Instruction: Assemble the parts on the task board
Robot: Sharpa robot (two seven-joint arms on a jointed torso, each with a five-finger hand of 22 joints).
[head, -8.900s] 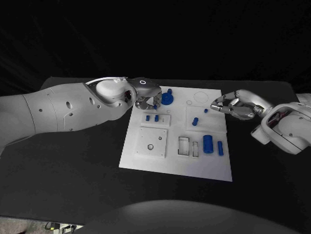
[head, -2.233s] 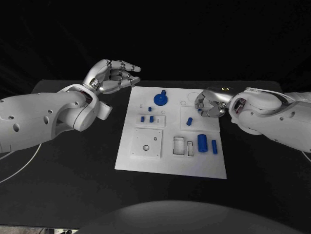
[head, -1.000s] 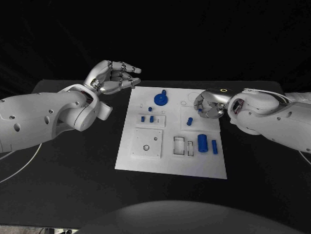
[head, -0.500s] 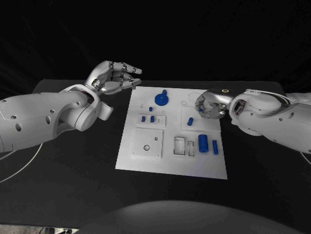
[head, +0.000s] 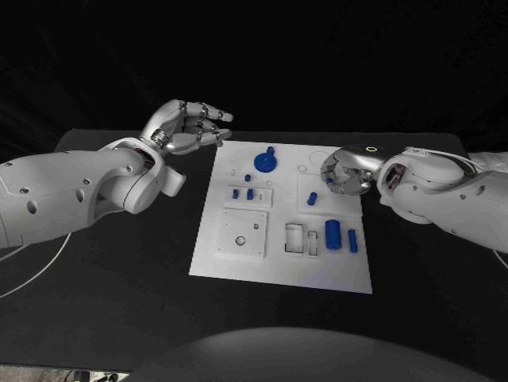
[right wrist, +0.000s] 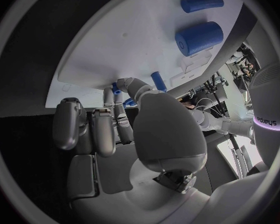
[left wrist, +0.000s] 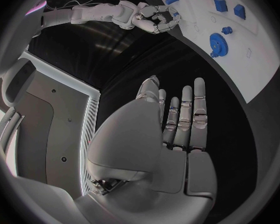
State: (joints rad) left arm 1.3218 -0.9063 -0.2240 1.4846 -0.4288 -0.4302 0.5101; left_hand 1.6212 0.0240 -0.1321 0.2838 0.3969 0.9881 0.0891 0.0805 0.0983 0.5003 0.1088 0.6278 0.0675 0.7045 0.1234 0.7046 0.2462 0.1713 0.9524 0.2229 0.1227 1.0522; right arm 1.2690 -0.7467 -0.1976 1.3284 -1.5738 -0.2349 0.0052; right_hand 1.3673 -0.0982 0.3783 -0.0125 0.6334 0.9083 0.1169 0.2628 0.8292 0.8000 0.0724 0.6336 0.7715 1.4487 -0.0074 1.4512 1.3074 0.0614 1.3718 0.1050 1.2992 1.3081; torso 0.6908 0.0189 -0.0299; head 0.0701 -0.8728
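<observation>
Step in hand, as I judge it — fetching a small part from the far right of the white board (head: 279,267). Right hand (head: 348,170) sits over the board's right edge, fingers curled inward; whether they pinch anything, cannot tell. A small blue peg (head: 313,199) lies just beside it, toward the board's middle. Left hand (head: 189,127) is raised off the board's far left corner, fingers loosely spread, holding nothing.

On the board — blue gear (head: 266,163) near the far edge, fat blue cylinder (head: 332,231) and thin rod (head: 353,241) side by side toward the near right.

Next move likely calls for a fine pinch on the peg.
</observation>
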